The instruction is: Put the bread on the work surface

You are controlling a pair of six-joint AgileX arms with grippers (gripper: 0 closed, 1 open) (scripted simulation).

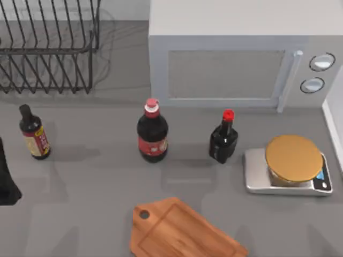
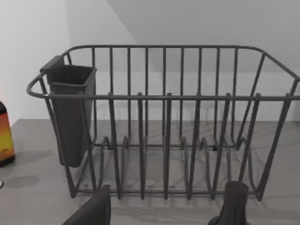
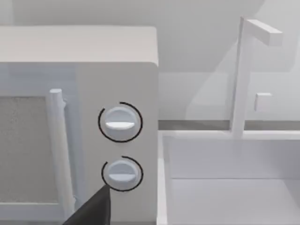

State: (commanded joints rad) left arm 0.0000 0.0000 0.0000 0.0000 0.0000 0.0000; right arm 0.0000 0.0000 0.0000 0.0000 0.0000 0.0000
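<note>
Labels on bottles (image 1: pixel 152 132) show no readable writing.

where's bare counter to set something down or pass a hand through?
Free: the cutting board top; grey counter between the small sauce bottle and the big dark bottle; the strip in front of the dish rack. Crowded: the red-capped bottle sits close beside the kitchen scale, both just in front of the microwave.

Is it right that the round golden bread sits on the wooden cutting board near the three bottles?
Not quite. In the top view the bread sits on the silver kitchen scale at the table's right; the wooden cutting board lies bare.
</note>
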